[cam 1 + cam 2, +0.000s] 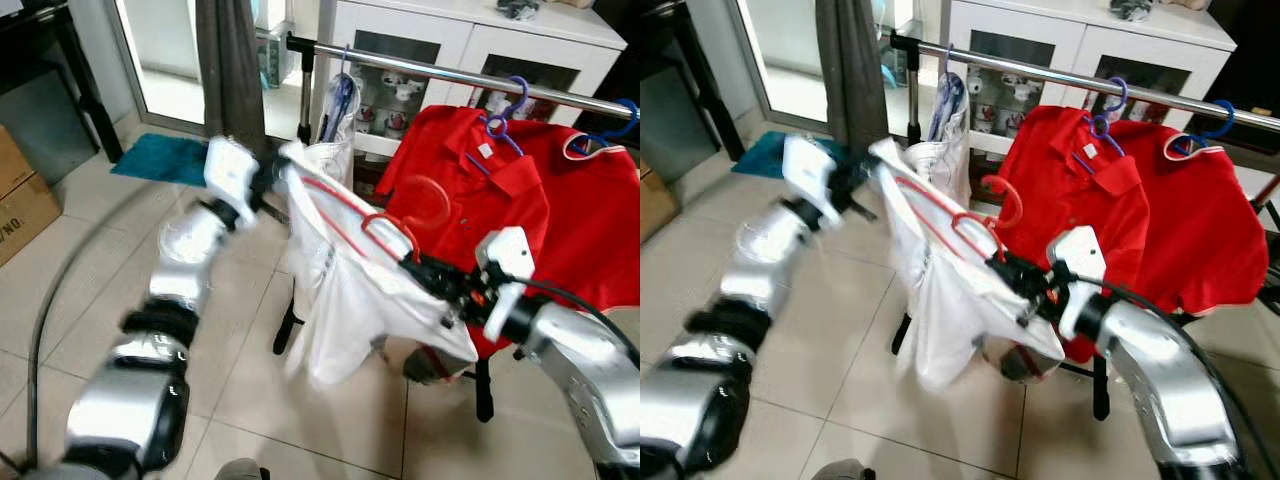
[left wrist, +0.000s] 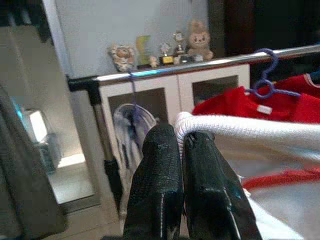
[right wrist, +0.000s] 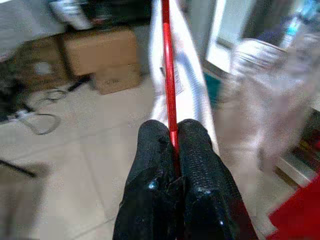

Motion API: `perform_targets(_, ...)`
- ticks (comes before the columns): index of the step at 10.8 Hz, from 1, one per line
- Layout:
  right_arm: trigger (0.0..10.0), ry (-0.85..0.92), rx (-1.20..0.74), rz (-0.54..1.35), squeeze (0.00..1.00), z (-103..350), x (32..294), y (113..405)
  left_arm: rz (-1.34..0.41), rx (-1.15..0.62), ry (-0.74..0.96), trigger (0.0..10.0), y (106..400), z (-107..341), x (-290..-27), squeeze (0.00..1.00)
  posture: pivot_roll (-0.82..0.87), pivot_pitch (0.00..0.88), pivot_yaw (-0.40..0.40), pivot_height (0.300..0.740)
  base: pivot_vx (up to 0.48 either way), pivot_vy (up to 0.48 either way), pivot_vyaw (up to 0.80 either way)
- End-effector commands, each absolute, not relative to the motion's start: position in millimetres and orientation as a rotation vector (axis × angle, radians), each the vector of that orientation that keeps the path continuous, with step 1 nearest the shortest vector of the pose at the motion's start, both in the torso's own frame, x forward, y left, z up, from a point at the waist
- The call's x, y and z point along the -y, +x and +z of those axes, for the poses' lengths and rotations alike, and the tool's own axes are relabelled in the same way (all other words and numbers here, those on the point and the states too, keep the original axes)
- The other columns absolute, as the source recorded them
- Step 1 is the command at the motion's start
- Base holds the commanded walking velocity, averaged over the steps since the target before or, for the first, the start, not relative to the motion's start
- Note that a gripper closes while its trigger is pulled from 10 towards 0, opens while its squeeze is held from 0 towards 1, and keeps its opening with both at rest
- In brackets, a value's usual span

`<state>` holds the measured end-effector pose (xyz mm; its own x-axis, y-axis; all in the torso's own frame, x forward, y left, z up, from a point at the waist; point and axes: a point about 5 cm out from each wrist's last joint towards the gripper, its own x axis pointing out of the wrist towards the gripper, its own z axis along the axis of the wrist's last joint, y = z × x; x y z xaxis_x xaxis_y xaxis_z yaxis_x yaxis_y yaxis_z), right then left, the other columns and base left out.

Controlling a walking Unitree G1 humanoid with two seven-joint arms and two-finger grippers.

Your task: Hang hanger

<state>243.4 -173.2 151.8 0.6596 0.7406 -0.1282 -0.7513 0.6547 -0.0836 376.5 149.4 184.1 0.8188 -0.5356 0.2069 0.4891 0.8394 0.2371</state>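
A white shirt (image 1: 345,300) on a red hanger (image 1: 345,225) is held up between both arms, in front of the steel clothes rail (image 1: 450,72). My left gripper (image 1: 272,186) is shut on the shirt's left shoulder; the left wrist view has the black fingers (image 2: 165,165) pinched on the white fabric edge (image 2: 240,127). My right gripper (image 1: 425,268) is shut on the hanger's right arm, and the red bar (image 3: 169,75) runs out from between its fingertips (image 3: 152,137). The red hook (image 1: 1005,195) stands below the rail, against a red shirt (image 1: 480,190).
Two red shirts hang on the rail from purple (image 1: 505,115) and blue (image 1: 610,130) hangers, and a pale garment (image 1: 338,130) hangs near its left end. Behind stands a white cabinet (image 1: 470,40). A grey curtain (image 1: 230,70), teal mat (image 1: 165,158) and cardboard boxes (image 1: 20,200) lie left.
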Motion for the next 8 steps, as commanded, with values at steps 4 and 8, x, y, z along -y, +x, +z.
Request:
perform_targets(4,0.0,-0.006,-0.073,0.874,0.0,154.8,199.7,221.3,-0.357,0.186,0.121,0.0,393.3,207.4,-201.5,0.0,0.04,0.0,-0.063,0.74,0.0,0.0,0.0)
perform_targets(8,0.0,0.14,0.028,0.62,0.0,161.9,188.0,249.5,-0.598,0.116,-0.003,0.0,382.8,170.7,-140.7,0.0,0.03,0.0,-0.05,0.74,0.0,0.0,0.0)
